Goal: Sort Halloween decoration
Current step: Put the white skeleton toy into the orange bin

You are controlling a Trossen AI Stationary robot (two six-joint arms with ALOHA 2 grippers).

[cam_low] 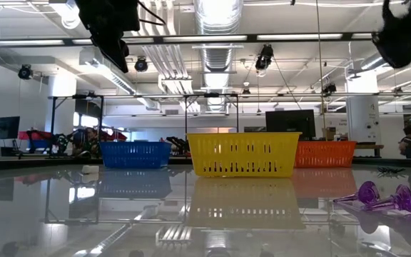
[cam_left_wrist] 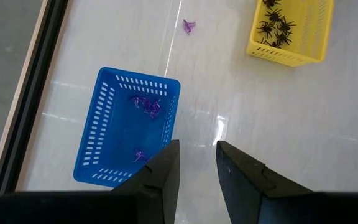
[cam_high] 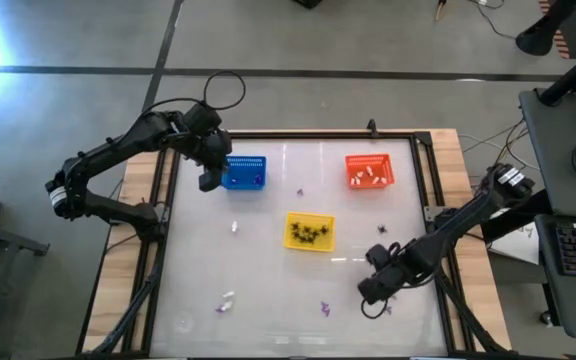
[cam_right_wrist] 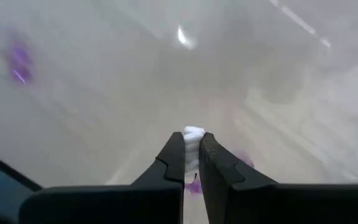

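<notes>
My right gripper (cam_right_wrist: 191, 152) hovers over the table's near right part (cam_high: 373, 290), shut on a small white trinket (cam_right_wrist: 193, 133). My left gripper (cam_left_wrist: 197, 163) hangs open beside the blue basket (cam_left_wrist: 126, 127), which holds purple trinkets (cam_left_wrist: 146, 104). The yellow basket (cam_high: 309, 231) contains black spiders (cam_left_wrist: 273, 28). White pieces (cam_high: 371, 177) lie in the orange basket (cam_high: 369, 171). Loose on the table are white trinkets (cam_high: 235, 226), purple ones (cam_high: 325, 308) and a black spider (cam_high: 383, 229). My right gripper pinches the white trinket between its two fingertips (cam_right_wrist: 174, 149), and the top of the piece (cam_right_wrist: 193, 130) shows just past them. The fingers point down at the table. The trinket is lifted clear of the surface.
The three baskets stand in the table's far and middle part. Two purple trinkets (cam_low: 384, 196) lie near the low camera, and two more (cam_right_wrist: 194, 185) lie under my right gripper. A raised frame (cam_high: 423, 200) borders the glossy table.
</notes>
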